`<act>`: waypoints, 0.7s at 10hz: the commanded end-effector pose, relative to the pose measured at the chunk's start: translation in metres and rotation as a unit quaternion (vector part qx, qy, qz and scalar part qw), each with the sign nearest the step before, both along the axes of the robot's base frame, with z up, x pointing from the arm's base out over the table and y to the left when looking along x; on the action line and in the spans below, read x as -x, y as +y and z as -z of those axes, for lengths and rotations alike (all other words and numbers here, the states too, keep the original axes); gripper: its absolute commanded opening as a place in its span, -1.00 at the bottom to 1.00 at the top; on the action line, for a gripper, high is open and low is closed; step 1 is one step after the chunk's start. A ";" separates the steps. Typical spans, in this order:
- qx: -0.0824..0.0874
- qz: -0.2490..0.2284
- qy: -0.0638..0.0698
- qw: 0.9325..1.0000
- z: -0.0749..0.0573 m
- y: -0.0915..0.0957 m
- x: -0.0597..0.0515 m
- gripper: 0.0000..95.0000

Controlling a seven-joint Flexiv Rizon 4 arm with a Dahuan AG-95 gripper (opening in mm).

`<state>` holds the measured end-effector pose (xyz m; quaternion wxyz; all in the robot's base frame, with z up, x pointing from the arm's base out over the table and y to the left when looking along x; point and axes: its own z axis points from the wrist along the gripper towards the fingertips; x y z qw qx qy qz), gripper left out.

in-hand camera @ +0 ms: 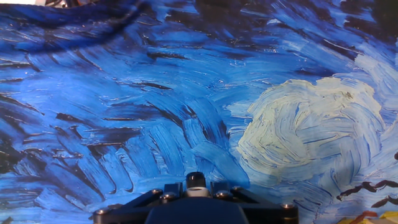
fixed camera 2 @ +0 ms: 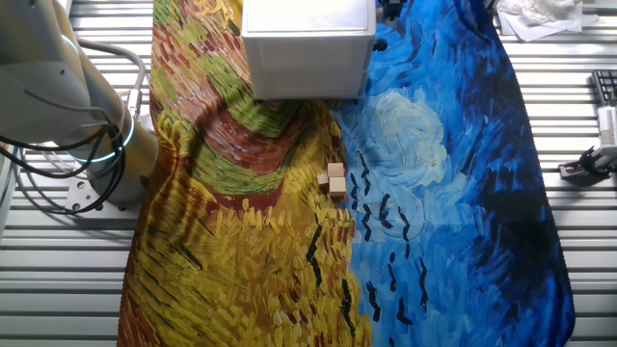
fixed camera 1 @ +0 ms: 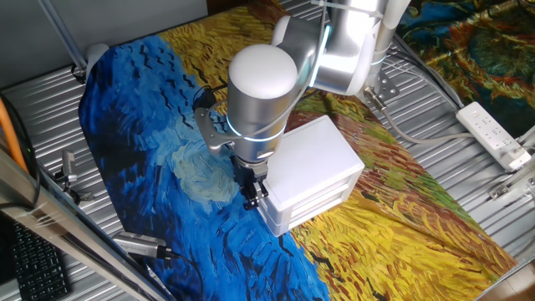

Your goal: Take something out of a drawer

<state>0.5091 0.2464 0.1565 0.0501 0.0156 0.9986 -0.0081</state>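
Note:
The white cabinet (fixed camera 1: 318,163) (fixed camera 2: 308,43) stands on the painted cloth. Its drawer fronts look shut, with lines of stacked drawers on the side (fixed camera 1: 313,205). A small black-tipped knob shows, and the inside is hidden. My gripper (fixed camera 1: 250,199) hangs fingers down at the cabinet's corner on the blue side, well above the cloth. Its dark fingers are too small in the fixed view to tell if there is a gap. The hand view shows the hand's dark fingers (in-hand camera: 196,208) over blue cloth, with the knob between them. Small light-brown wooden blocks (fixed camera 2: 333,181) lie on the cloth on the cabinet's other side.
The arm's base (fixed camera 2: 67,116) with cables stands beside the yellow part of the cloth. A power strip (fixed camera 1: 495,134) lies on the slatted table. Metal tools (fixed camera 1: 142,245) and a keyboard (fixed camera 1: 33,267) sit beyond the cloth's blue edge.

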 end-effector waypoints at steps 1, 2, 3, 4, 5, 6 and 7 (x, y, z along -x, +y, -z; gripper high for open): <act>0.000 -0.001 -0.002 1.000 -0.001 0.000 -0.001 -1.00; 0.000 -0.001 -0.002 1.000 -0.001 0.000 -0.001 -1.00; 0.000 -0.001 -0.002 1.000 0.000 0.000 -0.001 -1.00; 0.000 -0.001 -0.001 1.000 -0.001 0.000 -0.002 -1.00; -0.001 -0.002 -0.001 1.000 -0.001 -0.001 -0.002 -1.00; -0.002 -0.002 -0.001 1.000 -0.002 -0.002 -0.003 -1.00; -0.002 -0.003 -0.001 1.000 -0.002 -0.002 -0.003 -1.00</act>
